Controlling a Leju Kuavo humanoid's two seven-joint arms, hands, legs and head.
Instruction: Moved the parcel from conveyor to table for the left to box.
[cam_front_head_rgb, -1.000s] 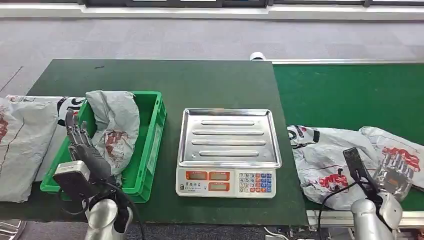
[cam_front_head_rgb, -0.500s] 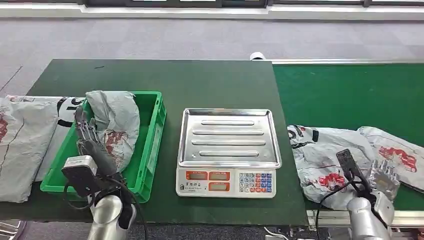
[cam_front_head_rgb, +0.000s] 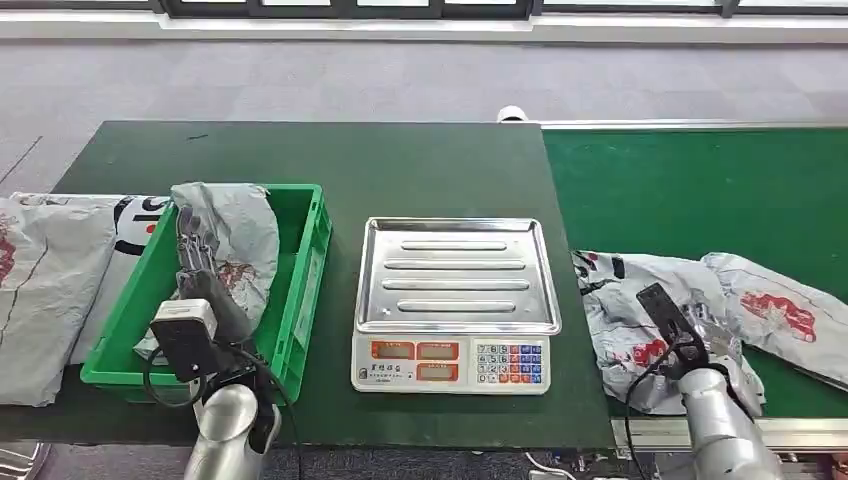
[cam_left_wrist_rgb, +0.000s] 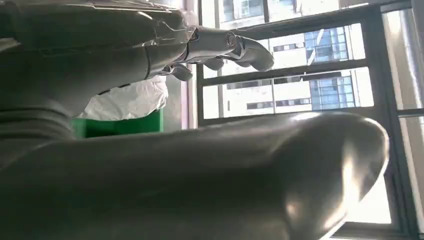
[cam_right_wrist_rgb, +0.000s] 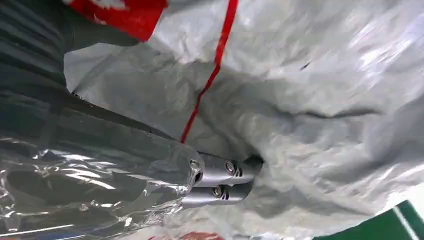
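Observation:
A grey parcel with red print (cam_front_head_rgb: 625, 300) lies on the green conveyor (cam_front_head_rgb: 700, 180), just right of the table's edge. My right hand (cam_front_head_rgb: 705, 335) rests on its near side. The right wrist view shows its fingers (cam_right_wrist_rgb: 220, 180) stretched out and pushed into a fold of the parcel (cam_right_wrist_rgb: 300, 100), their tips hidden. My left hand (cam_front_head_rgb: 200, 275) hovers inside the green box (cam_front_head_rgb: 310, 260) with straight fingers and holds nothing. It sits close over another grey parcel (cam_front_head_rgb: 245, 225) lying there. In the left wrist view its fingers (cam_left_wrist_rgb: 220, 45) hang free above the box (cam_left_wrist_rgb: 120, 125).
A steel-topped scale (cam_front_head_rgb: 455, 275) stands mid-table between box and conveyor. A second parcel (cam_front_head_rgb: 780, 310) lies further right on the belt. More grey parcels (cam_front_head_rgb: 50, 280) are piled left of the box. The dark green table (cam_front_head_rgb: 350, 160) is bare at the back.
My left hand has moved forward and right, deeper into the box over the parcel. The right hand has moved left and down onto the conveyor parcel.

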